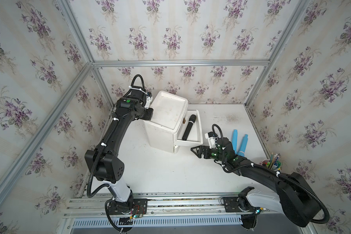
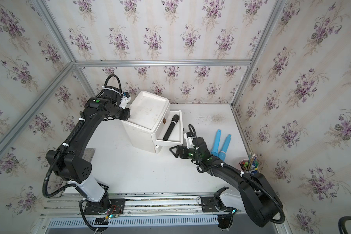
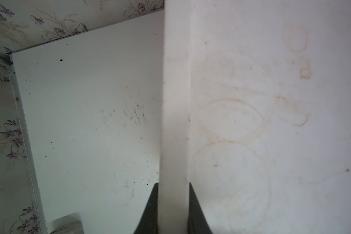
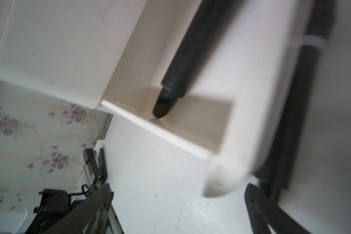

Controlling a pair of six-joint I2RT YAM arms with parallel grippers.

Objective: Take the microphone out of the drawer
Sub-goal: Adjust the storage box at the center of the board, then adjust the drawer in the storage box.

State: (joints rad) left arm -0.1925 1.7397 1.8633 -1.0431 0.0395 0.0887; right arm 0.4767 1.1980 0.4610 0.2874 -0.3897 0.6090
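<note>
In the drawer (image 1: 196, 132), one microphone (image 1: 188, 127).

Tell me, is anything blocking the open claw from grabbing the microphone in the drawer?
Only the drawer's low wall: the right gripper sits outside it, open, and the microphone lies inside. Nothing visible covers the microphone from above.
</note>
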